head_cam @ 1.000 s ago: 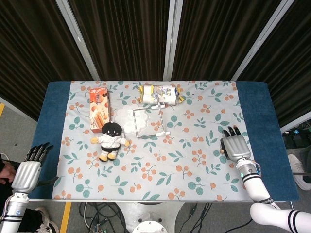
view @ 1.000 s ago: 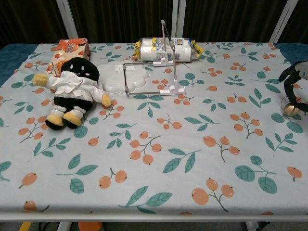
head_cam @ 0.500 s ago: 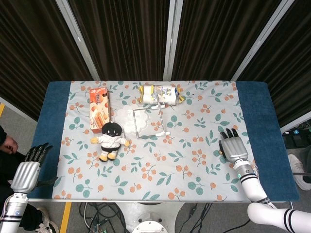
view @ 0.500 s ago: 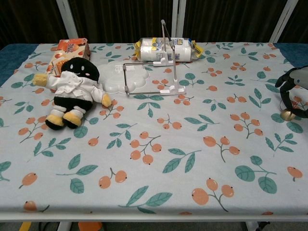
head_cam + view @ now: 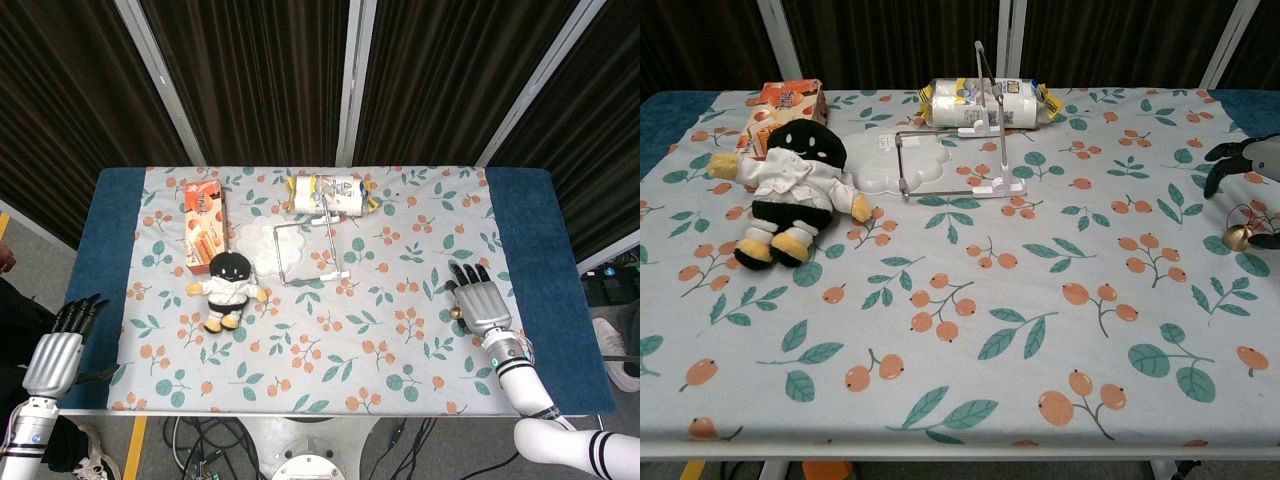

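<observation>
Here, right hand (image 5: 482, 304) spread, holding nothing

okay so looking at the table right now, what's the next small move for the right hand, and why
Probably carry the right hand further inward over the floral cloth, toward the wire stand. It hovers open at the cloth's right side holding nothing, right beside a small gold ball, while the left hand sits off the table.
</observation>
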Tool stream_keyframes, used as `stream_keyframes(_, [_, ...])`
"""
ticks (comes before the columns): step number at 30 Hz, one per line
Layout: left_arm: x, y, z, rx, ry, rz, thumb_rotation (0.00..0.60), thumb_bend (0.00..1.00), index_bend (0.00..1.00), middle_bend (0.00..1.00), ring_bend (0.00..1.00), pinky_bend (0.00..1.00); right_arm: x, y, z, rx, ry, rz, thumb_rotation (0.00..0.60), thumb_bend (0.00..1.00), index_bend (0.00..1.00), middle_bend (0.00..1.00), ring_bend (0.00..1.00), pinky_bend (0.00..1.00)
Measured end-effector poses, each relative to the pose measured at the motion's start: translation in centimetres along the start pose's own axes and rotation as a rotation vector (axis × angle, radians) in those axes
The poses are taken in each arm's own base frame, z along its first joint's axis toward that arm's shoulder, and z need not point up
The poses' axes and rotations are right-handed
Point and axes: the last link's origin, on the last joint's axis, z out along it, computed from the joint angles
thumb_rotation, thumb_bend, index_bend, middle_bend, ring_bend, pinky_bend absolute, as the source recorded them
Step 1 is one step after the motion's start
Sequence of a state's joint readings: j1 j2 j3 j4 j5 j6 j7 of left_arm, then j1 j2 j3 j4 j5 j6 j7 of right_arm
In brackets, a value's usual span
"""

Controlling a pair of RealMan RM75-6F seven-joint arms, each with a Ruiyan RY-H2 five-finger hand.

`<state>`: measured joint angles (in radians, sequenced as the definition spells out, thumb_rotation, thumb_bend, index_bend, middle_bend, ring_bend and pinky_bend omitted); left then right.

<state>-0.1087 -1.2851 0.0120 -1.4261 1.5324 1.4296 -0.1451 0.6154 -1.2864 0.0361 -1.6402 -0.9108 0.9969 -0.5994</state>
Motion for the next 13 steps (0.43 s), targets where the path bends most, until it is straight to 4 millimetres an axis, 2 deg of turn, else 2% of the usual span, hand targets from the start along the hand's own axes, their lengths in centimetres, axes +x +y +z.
stream_keyframes(6, [0.1, 0.0, -0.1, 0.002, 0.003, 0.001, 0.600, 0.06, 0.08, 0.04, 0.00, 0.02, 0.9, 0.4, -0.6, 0.020, 0.042, 0.026, 0.600, 0.09, 0.00, 0.00, 0.00, 0.00])
stream_keyframes(9, [0.2, 0.0, -0.1, 0.001, 0.009, 0.003, 0.600, 0.06, 0.08, 0.04, 0.00, 0.02, 1.6, 0.9, -1.5, 0.020, 0.091, 0.043, 0.600, 0.07, 0.00, 0.00, 0.00, 0.00])
stream_keyframes(13, [0.4, 0.1, -0.1, 0.000, 0.017, 0.008, 0.600, 0.06, 0.08, 0.04, 0.00, 0.02, 2.3, 2.3, -3.8, 0.004, 0.201, 0.070, 0.600, 0.03, 0.00, 0.00, 0.00, 0.00])
